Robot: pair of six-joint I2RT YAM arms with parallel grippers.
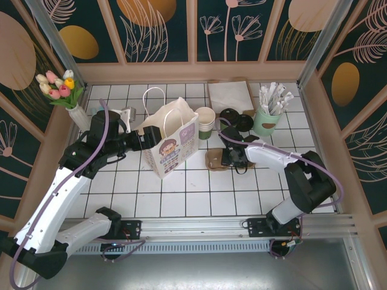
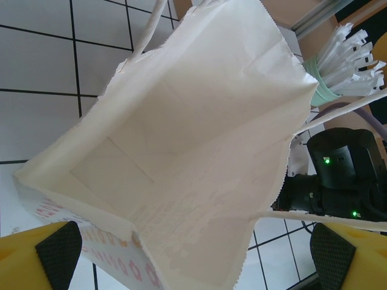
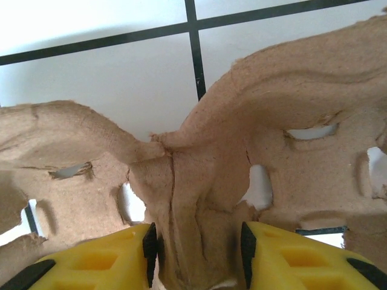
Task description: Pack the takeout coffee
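Observation:
Dark green paper cups with cream insides stand stacked to the right of the white paper bag, and black round lids lie to their right. One cup, right of the stack, wears a lid. My left gripper is at the bag's left side; in the left wrist view its jaws are open, with the bag's open mouth and near corner between the yellow fingers. My right gripper is part open around the middle ridge of a brown pulp cup carrier, which lies flat on the tiles.
A pale mint cup of white sticks stands at the back right, beside a brown paper stack. A vase of tulips is in the back left corner. A small grey object sits behind my left arm. Wooden walls enclose the tiled table.

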